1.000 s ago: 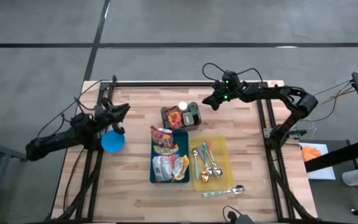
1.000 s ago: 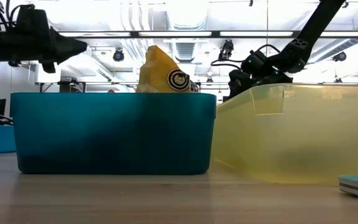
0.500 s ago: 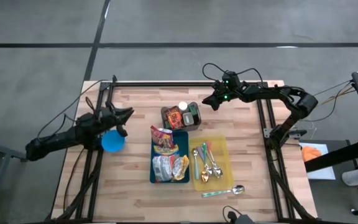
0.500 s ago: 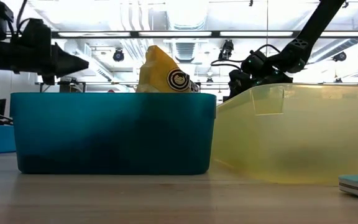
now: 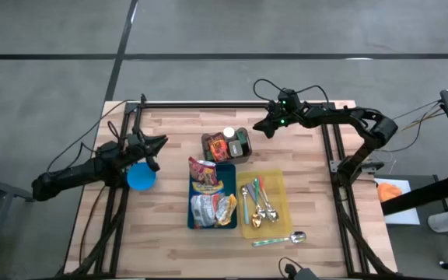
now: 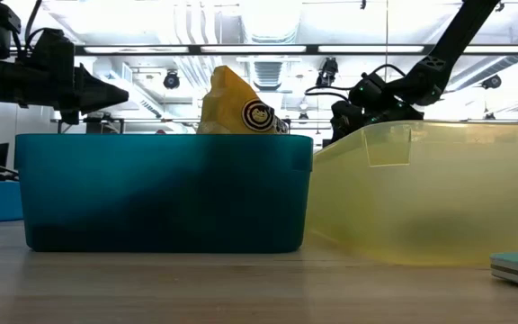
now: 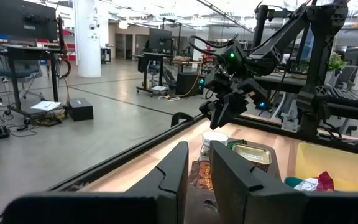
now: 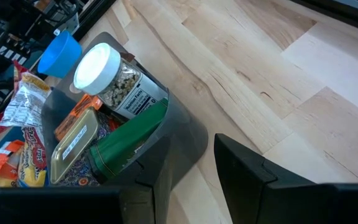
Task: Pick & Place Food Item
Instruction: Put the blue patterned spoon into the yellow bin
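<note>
A dark bin (image 5: 225, 146) at the table's middle holds food items: a white-lidded jar (image 8: 104, 68), a green tube (image 8: 129, 140) and a flat tin (image 8: 73, 146). Just near of it, a blue tray (image 5: 229, 175) holds snack packets (image 5: 204, 179); one yellow packet (image 6: 236, 103) sticks up above its rim. My right gripper (image 5: 260, 128) hovers open above the table just right of the bin, slanting down, with nothing between its fingers (image 8: 247, 171). My left gripper (image 5: 159, 142) is level over the table's left part, above a blue bowl (image 5: 141, 177), its fingers (image 7: 178, 168) a narrow gap apart and empty.
A yellow tray (image 5: 274, 183) with several spoons lies right of the blue tray, and one more spoon (image 5: 280, 239) rests on the table near the front edge. Bare wood stretches along the far edge (image 8: 260, 68) and the table's left front.
My left gripper has tipped forward from pointing slightly up to level and has sunk a little. My right gripper has kept still.
</note>
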